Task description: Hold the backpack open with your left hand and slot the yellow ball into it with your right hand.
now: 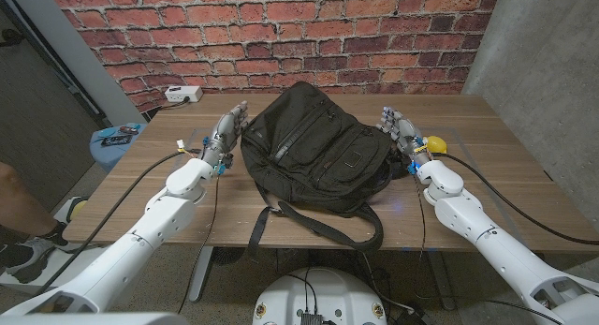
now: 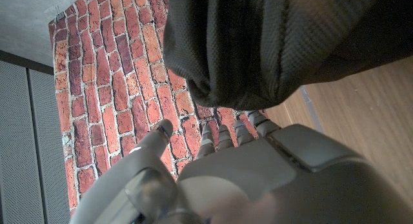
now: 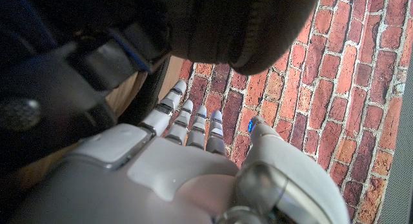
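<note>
Two hands: both mine, flanking the bag, neither on anything yet.
Left hand (image 1: 225, 133): fingers loosely spread and empty, just beside the bag's left edge; my left wrist view has the fingers (image 2: 222, 135) reaching under the bulging fabric.
Right hand (image 1: 398, 130): fingers apart, empty, just off the bag's right edge, ball just right of its wrist.
Black soft nylon backpack (image 1: 314, 152): lying on the wooden table (image 1: 487, 156), straps trailing toward me over the near edge; I cannot tell whether the zip is open.
Small yellow ball (image 1: 435, 143): on the table, half hidden by my right hand.
Handling, bag: I judge it limp and light; fabric will sag, so I'd pinch the zipper lip and lift.
Handling, ball: likely light and prone to roll; I'd wrap it from above.
</note>
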Tool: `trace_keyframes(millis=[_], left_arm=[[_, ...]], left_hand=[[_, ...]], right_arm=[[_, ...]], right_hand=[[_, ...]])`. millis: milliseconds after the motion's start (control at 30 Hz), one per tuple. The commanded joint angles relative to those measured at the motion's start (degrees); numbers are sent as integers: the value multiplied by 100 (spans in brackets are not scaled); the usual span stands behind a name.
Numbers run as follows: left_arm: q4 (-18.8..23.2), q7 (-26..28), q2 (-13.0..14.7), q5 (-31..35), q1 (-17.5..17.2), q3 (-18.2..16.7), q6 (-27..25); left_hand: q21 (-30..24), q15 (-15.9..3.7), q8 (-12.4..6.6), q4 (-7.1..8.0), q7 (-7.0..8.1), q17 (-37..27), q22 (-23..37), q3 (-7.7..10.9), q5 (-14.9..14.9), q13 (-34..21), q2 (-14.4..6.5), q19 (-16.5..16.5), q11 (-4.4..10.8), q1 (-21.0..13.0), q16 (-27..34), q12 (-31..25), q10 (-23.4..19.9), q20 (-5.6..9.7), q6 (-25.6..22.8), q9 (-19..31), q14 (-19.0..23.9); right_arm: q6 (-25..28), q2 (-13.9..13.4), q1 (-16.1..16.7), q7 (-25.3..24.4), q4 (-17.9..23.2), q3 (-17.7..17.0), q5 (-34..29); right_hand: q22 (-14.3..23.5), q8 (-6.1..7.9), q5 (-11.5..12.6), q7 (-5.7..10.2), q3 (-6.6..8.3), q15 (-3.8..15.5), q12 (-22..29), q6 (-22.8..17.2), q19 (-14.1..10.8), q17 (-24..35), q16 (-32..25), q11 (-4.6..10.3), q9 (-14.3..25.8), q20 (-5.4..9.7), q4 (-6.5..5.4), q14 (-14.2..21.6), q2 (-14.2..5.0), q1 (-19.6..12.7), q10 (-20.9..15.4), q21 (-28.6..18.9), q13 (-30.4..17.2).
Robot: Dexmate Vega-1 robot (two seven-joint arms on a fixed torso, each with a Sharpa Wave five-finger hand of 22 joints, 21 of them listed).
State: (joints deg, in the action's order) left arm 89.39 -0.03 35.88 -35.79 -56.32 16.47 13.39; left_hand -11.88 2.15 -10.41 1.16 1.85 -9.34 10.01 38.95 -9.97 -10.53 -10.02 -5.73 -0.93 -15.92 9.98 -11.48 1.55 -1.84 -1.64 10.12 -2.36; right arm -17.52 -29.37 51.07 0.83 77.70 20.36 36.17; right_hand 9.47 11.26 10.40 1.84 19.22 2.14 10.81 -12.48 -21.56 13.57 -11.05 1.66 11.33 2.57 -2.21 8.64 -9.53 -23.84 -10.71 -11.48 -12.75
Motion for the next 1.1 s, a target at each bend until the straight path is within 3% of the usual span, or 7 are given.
trace_keyframes(millis=[33,1100], left_arm=[[462,90,251,90,-120,-121,-224],[1697,435,1047,644,-218,-354,-1107]], left_hand=[[16,43,-30,-109,-31,-12,3,46,-50,-19,10,-27,-48,-128,8,-30,6,-31,-33,18,-31],[51,95,-63,-817,-81,-13,-8,273,-310,-12,44,-58,-71,-757,22,-16,21,-189,-125,13,27]], right_arm=[[-47,26,9,-31,2,-15,-16],[-203,-24,-106,128,-195,-64,-36]], right_hand=[[33,24,9,3,16,179,38,-20,-35,18,-51,-23,12,186,31,32,27,-24,-23,-4,-14],[34,20,3,-23,12,170,34,-5,-34,0,-71,-53,12,171,81,10,31,-27,9,10,19]])
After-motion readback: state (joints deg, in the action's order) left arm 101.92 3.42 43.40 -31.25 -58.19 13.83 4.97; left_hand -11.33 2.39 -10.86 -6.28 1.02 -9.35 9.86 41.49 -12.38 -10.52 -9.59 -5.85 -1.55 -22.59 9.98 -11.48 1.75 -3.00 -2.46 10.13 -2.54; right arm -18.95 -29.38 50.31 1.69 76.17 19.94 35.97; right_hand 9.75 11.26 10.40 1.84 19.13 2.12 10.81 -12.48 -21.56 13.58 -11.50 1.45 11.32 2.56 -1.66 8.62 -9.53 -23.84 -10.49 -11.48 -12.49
